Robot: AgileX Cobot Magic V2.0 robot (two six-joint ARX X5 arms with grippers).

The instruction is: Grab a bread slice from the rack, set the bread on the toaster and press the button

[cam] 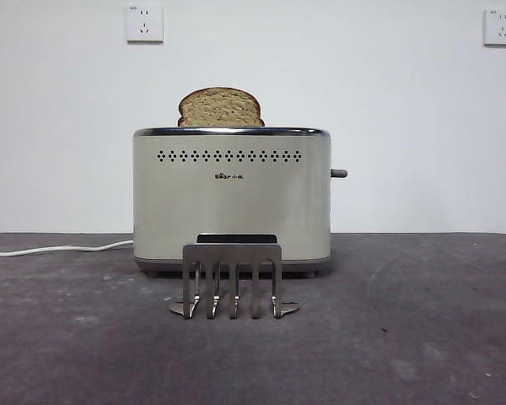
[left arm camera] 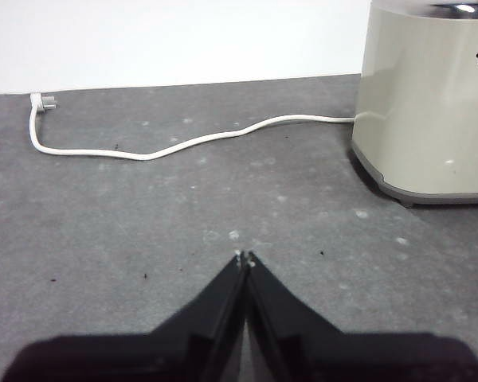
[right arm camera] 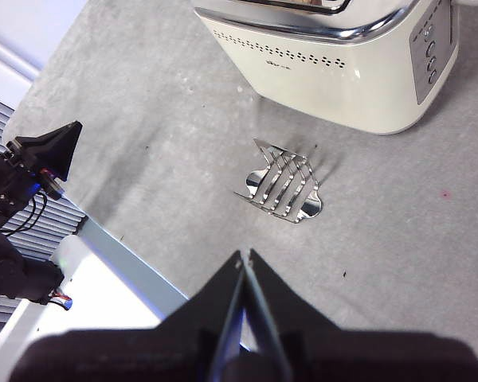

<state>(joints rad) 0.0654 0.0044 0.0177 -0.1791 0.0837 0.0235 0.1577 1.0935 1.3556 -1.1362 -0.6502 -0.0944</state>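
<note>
Bread's in: the slice of bread [cam: 220, 108] stands in the toaster [cam: 232, 198], upper centre of the front view, its dome above the chrome rim. The rack [cam: 234, 280] sits empty in front on the worktop [cam: 422, 337]. Only the button [cam: 339, 173] remains, jutting sideways from the toaster's right-hand end, apparently unpressed. The right claw [right arm camera: 244, 257], pinched together and empty, looks nearer that end; the left claw [left arm camera: 244, 258], also together, waits by the cord [left arm camera: 183, 141]. One slice, one rack, one toaster, several buttons.
</note>
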